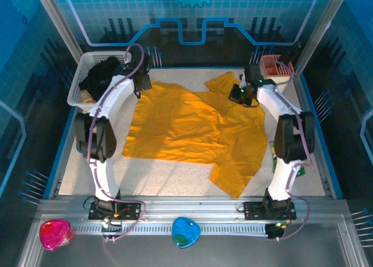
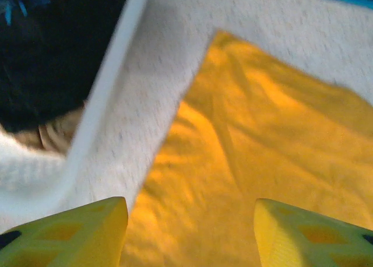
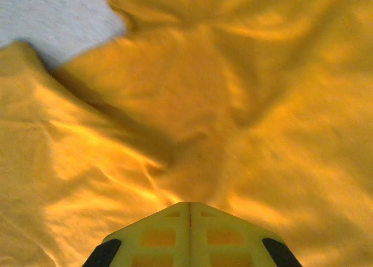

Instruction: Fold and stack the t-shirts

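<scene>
**Left jaws apart, right jaws closed, both arms stretched to the far side**

The left arm (image 1: 96, 136) rises from its base at the near edge of the tabletop (image 1: 169, 176), bends at a raised elbow and runs its white forearm towards the far left corner. The left gripper (image 1: 140, 85) tips downward there, and in the wrist view its yellow fingers (image 2: 76, 235) stand well apart with an empty gap between them. The right arm (image 1: 291, 139) climbs likewise and reaches towards the far right corner. The right gripper (image 1: 239, 94) points down and inward, its two fingers pressed flat together
</scene>
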Robot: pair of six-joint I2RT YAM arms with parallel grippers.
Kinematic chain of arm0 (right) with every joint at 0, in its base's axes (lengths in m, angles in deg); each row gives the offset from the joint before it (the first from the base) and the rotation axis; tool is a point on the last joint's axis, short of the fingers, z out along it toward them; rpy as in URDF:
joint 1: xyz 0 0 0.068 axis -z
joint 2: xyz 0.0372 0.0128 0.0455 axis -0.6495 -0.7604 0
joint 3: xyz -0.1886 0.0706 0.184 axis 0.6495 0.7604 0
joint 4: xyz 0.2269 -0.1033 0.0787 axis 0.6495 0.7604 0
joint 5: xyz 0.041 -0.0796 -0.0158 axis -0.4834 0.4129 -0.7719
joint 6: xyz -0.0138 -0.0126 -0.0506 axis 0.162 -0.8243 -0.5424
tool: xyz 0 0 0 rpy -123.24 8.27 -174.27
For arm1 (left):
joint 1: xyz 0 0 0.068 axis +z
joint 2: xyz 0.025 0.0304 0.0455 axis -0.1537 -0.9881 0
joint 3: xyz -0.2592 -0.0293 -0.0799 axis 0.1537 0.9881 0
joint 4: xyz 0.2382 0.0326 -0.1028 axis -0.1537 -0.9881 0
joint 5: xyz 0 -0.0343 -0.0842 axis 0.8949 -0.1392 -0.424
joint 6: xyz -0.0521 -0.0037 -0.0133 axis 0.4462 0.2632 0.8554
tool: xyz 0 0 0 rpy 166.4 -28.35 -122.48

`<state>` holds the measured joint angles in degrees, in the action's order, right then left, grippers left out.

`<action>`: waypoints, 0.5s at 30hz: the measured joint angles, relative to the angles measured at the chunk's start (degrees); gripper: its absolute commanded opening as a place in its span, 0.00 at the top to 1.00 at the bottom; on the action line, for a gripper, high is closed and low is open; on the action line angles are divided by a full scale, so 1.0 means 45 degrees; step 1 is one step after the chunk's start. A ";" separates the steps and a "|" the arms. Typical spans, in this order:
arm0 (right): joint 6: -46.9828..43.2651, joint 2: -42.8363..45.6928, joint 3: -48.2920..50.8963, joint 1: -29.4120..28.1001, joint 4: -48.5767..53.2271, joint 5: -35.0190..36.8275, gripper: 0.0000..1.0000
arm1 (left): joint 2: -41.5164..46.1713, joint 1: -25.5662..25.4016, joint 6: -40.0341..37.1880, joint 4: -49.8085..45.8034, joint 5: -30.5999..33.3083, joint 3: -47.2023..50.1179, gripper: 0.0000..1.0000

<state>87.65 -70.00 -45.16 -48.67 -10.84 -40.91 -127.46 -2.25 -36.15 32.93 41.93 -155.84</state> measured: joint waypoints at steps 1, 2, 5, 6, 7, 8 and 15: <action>-0.0141 -0.0733 -0.0826 -0.0053 0.0185 -0.0073 1.00 | 0.0301 -0.0160 0.0136 0.0039 -0.0121 0.0593 0.44; -0.0248 -0.1632 -0.1787 -0.0092 0.0393 -0.0180 1.00 | 0.0505 -0.0321 0.0330 0.0112 -0.0262 0.1258 0.44; -0.0427 -0.3764 -0.3701 -0.0102 0.1010 -0.0432 1.00 | 0.0389 -0.0636 0.0714 0.0214 -0.0622 0.3065 0.46; -0.0476 -0.4396 -0.4211 -0.0102 0.1253 -0.0476 1.00 | 0.0257 -0.0661 0.0811 0.0223 -0.0695 0.3468 0.46; -0.0481 -0.4979 -0.4648 -0.0117 0.1477 -0.0491 1.00 | 0.0063 -0.0680 0.0952 0.0209 -0.0767 0.3900 0.46; -0.0495 -0.5469 -0.4993 -0.0126 0.1724 -0.0491 1.00 | -0.0117 -0.0685 0.1039 0.0199 -0.0806 0.4231 0.46; -0.0015 -0.6839 -0.7354 -0.0529 0.2807 -0.0219 1.00 | -0.0661 -0.0845 0.1477 0.0335 -0.0996 0.4979 0.46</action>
<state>87.59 -100.77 -78.25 -51.05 1.79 -41.90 -130.43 -6.05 -29.50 34.44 37.45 -133.44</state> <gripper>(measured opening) 0.057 0.543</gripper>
